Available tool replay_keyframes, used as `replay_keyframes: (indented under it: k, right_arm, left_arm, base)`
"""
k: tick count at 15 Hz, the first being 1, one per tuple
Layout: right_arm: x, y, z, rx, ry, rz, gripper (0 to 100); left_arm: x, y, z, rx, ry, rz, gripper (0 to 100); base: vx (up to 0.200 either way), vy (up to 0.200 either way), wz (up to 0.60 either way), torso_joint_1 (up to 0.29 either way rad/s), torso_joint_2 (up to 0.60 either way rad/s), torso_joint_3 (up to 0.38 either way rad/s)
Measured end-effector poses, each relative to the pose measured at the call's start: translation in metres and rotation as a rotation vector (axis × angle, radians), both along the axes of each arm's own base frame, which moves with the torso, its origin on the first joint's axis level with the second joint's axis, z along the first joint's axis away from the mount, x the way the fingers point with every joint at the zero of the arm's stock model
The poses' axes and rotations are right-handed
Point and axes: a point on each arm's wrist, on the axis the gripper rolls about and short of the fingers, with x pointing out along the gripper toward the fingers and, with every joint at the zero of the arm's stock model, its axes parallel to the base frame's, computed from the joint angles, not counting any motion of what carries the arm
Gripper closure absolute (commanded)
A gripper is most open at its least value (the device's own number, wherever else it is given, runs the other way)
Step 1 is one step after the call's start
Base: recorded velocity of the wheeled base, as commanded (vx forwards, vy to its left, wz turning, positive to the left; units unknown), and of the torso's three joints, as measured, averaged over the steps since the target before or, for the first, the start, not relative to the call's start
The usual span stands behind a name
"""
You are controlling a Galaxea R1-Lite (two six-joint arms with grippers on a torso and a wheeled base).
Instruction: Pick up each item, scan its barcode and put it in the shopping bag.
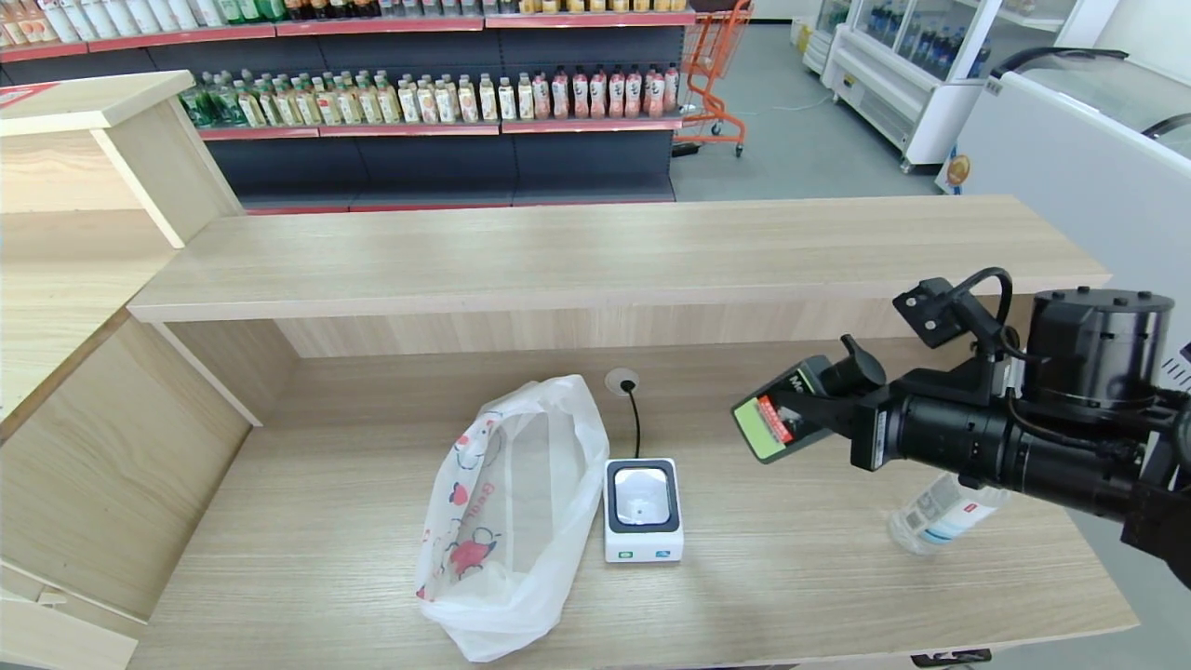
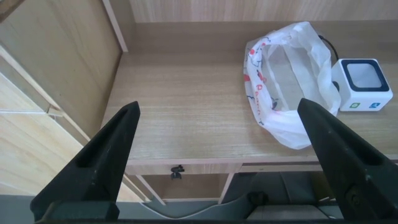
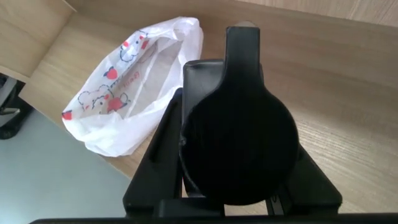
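Since the scan looks like the step in hand, the governing relation comes first: the barcode scanner lies to the left of and below the dark package, well apart from it, with bare counter between.

- Dark package: held in the air over the right part of the counter. Its long axis runs roughly in line with the forearm and points left. The green end face, bearing a red-and-white label, is turned left and slightly down. Carton or can, possibly; the angle does not settle it.
- Right gripper: pressed together on the package's right-hand end, touching nothing else. Judged the better-placed arm for the scanner.
- Left gripper: fingers spread wide, empty, held off the near left edge of the counter.
- Barcode scanner: white box with a dark-framed window facing up. Its cable runs away to a grommet on the far side.
- Shopping bag: white plastic with red cartoon print, slumped on the counter just left of the scanner, mouth slack and partly open.
- Clear water bottle: lying on its side on the counter beneath the right forearm, not yet bagged.
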Motion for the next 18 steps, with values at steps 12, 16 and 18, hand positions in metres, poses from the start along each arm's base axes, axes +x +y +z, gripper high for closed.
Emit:
replay_keyframes:
  k: [12,16,18]
  right_arm:
    - [-0.015,-0.005,-0.004,0.071,0.071,-0.005,100]
    - [-0.014,-0.003,-0.003,0.092,0.08,0.05,100]
    - [-0.008,0.0,-0.005,0.092,0.091,0.071,100]
  left_arm:
    - [0.0,0.0,0.0,-0.007,0.0,0.0,0]
    - [0.0,0.0,0.0,-0.002,0.0,0.0,0]
    - [0.0,0.0,0.0,-0.002,0.0,0.0,0]
  base:
    - [-0.05,0.05,0.0,0.002,0.0,0.002]
    - [0.0,0.05,0.0,0.001,0.0,0.003]
    - [0.0,0.0,0.0,0.0,0.0,0.0]
